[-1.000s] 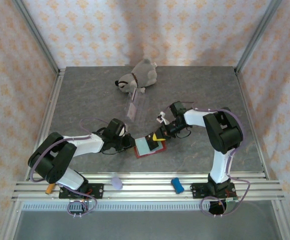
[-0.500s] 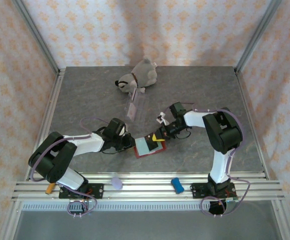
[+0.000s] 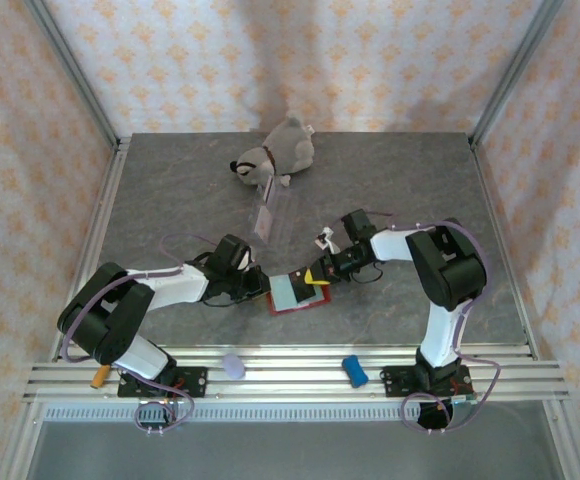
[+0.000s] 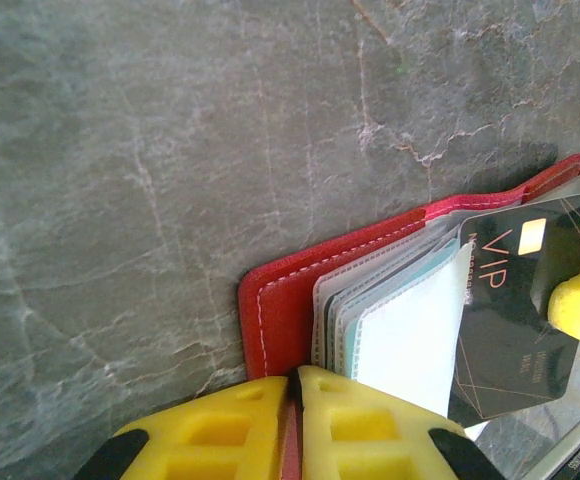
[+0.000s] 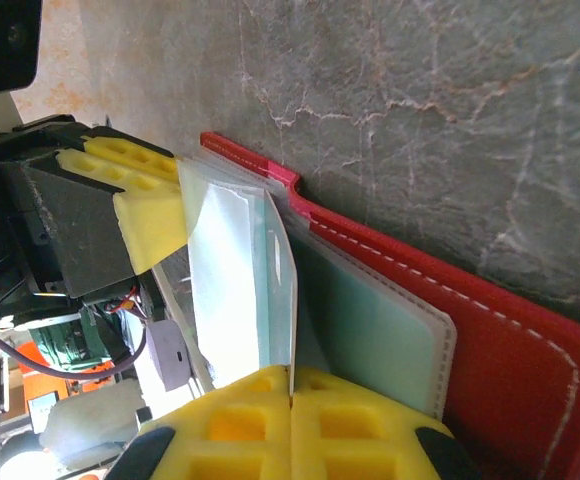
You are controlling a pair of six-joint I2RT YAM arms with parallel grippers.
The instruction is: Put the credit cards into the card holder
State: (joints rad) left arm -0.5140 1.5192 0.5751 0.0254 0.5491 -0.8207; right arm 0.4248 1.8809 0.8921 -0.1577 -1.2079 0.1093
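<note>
The red card holder [image 3: 288,295] lies open on the table between both arms, its pale blue-grey pockets [image 4: 410,330] fanned upward. My left gripper [image 3: 261,288] is shut on the holder's red left edge [image 4: 275,320], the yellow pads [image 4: 355,425] pinching the cover. A black card [image 3: 316,274] marked VIP [image 4: 515,300] slants over the pockets, and my right gripper [image 3: 326,270] is shut on its far end. In the right wrist view that card [image 5: 291,300] is edge-on between the closed fingers [image 5: 365,430], beside the holder [image 5: 530,370].
A grey plush raccoon [image 3: 275,155] lies at the back, with a clear plastic case [image 3: 267,215] just in front of it. A small white part is fixed to the right gripper. A purple piece [image 3: 233,366] and a blue piece [image 3: 354,371] rest on the front rails.
My right arm has barely moved, with the black card still over the holder. The left gripper has kept its hold on the holder.
</note>
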